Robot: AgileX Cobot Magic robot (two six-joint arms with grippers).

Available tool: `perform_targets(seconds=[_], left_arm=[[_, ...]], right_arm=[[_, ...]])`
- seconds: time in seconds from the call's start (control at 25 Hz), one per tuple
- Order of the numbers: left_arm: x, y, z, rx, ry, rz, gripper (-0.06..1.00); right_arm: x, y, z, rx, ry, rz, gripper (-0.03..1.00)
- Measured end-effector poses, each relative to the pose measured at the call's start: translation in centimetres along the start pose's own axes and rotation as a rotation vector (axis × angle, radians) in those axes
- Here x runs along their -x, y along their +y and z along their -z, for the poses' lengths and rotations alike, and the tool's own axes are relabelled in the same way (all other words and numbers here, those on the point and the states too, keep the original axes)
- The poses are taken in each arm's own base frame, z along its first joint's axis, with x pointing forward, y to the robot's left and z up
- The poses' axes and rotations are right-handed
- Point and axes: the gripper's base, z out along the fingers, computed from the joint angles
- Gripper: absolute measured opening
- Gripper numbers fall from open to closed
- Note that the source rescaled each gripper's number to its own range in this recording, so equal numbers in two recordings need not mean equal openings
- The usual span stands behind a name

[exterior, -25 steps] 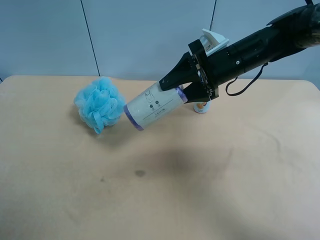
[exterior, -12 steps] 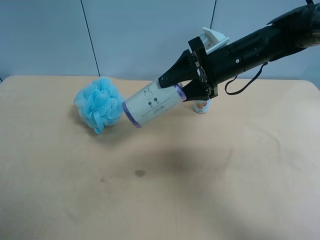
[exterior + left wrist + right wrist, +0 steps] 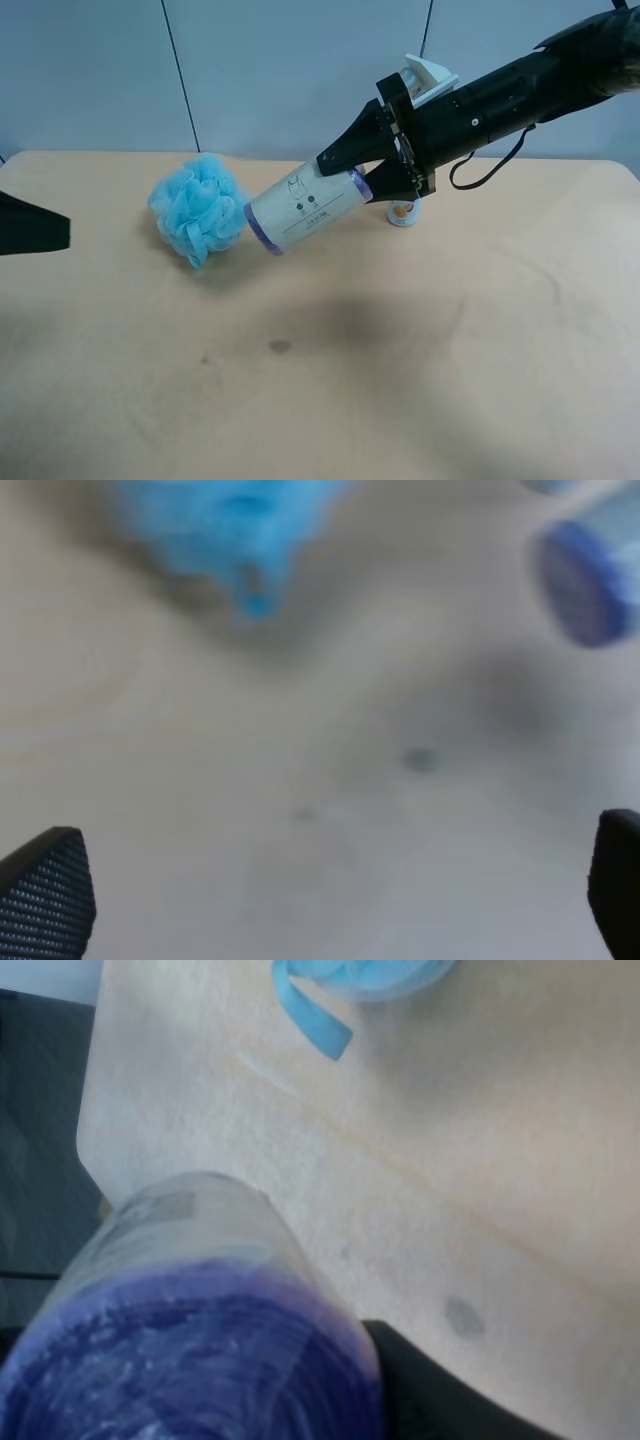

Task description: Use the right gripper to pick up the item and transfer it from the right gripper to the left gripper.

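Note:
The item (image 3: 305, 212), a stout white roll with purple ends, hangs tilted above the table, its lower end close to the blue pouf. My right gripper (image 3: 368, 178), on the arm at the exterior high view's right, is shut on its upper end. In the right wrist view the item's purple end (image 3: 190, 1360) fills the near corner, with one black finger (image 3: 430, 1395) beside it. My left gripper (image 3: 335, 840) stands open and empty, its fingertips (image 3: 45, 890) wide apart, facing the distant item (image 3: 585, 580). Its black tip (image 3: 30, 227) shows at the exterior view's left edge.
A fluffy light-blue bath pouf (image 3: 197, 208) lies on the tan table (image 3: 420, 380), just left of the roll. A small bottle (image 3: 402, 213) stands behind the right gripper. A dark stain (image 3: 280, 347) marks the table's middle.
A black gripper tip has come into the exterior view at its left edge. The roll rose slightly a second ago and has since held still in the right gripper.

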Motion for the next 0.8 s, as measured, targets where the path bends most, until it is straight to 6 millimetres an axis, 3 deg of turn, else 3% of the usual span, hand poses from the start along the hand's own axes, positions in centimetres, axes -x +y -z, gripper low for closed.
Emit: perform_targets(seconds=[0.44,0.8], left_arm=[[1.6,1.6,-7.5,-0.296,0.141,0.025,1.00],[1.5,2.5,-11.5,-0.496,0.175,0.107,1.00]], right_arm=[[0.0,0.0,0.0,-0.001,0.001,0.008,0.01],[0.0,0.0,0.0,-0.001,0.001,0.008,0.01]])
